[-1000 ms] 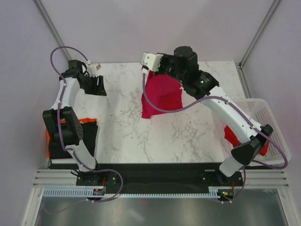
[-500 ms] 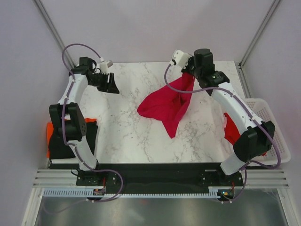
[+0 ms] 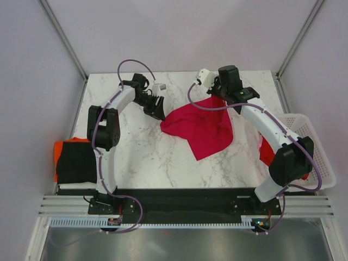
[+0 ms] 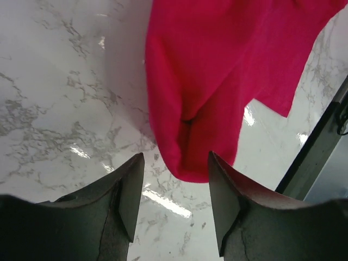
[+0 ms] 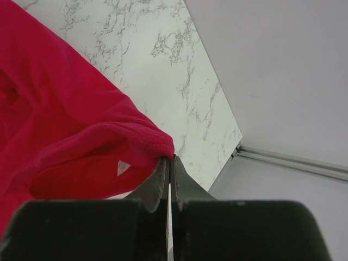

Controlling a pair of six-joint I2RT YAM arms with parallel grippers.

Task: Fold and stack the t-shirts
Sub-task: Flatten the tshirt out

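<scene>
Between the clenched fingers of the right gripper (image 5: 169, 159) sits an edge of the crimson-pink t-shirt (image 5: 65, 125); just ahead of the left gripper (image 4: 175, 157), fingers spread and empty, lies its folded end.

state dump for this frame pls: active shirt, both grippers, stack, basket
active shirt: crimson-pink t-shirt, crumpled, mostly lying on marble table
right gripper: shut on the shirt's edge
left gripper: open, fingers by the shirt's folded end, not gripping
stack: black t-shirt over orange t-shirt, table's left edge
basket: white, right side; red t-shirt at its left, partly hidden
</scene>
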